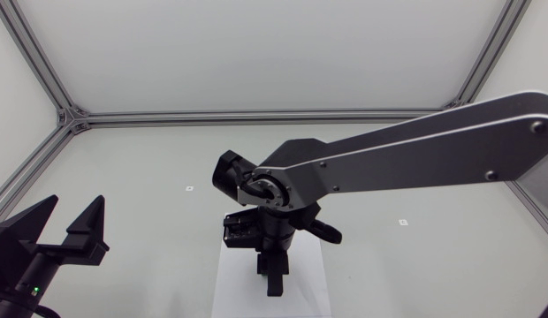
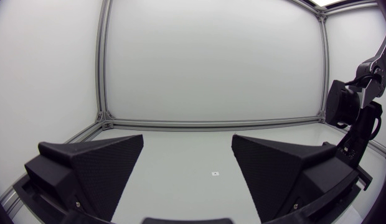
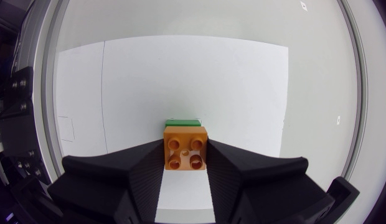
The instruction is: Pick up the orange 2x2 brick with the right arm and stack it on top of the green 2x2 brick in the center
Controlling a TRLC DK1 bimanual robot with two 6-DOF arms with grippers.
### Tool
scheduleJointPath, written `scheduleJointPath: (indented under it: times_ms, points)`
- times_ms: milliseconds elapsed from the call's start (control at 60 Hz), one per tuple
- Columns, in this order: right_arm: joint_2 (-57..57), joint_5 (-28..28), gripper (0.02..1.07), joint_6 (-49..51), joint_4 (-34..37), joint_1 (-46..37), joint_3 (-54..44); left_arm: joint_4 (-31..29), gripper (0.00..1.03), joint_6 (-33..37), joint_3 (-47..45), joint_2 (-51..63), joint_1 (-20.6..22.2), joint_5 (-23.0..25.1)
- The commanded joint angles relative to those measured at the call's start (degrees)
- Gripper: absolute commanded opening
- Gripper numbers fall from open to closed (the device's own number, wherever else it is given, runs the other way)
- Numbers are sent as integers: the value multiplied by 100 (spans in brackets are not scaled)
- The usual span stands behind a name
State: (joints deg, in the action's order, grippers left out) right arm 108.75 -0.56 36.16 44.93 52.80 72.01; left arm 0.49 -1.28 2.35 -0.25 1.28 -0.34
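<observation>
brick (image 3: 185,148) between fingers (image 3: 146,174), seemingly atop second brick (image 3: 182,123).

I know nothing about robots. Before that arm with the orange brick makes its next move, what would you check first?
1. The right hand grips the orange brick from both sides: ok.
2. The green brick is right by the orange one: ok, a green strip shows just beyond its far edge.
3. The two bricks are lined up squarely: cannot tell, too little green shows.
4. The orange brick is pressed fully down on the green one: cannot tell, as no view shows the bricks from the side.
5. The left hand is open and well off to the side: ok.
</observation>
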Motion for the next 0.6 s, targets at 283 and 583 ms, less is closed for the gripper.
scheduleJointPath:
  times_ms: [283,583]
  points:
    - [129,47,8,-118,-1,91,-143,-84,99,75,-235,-45,-14,25]
    - [252,144,8,-180,25,91,-152,-84,99,75,-235,-45,-14,25]
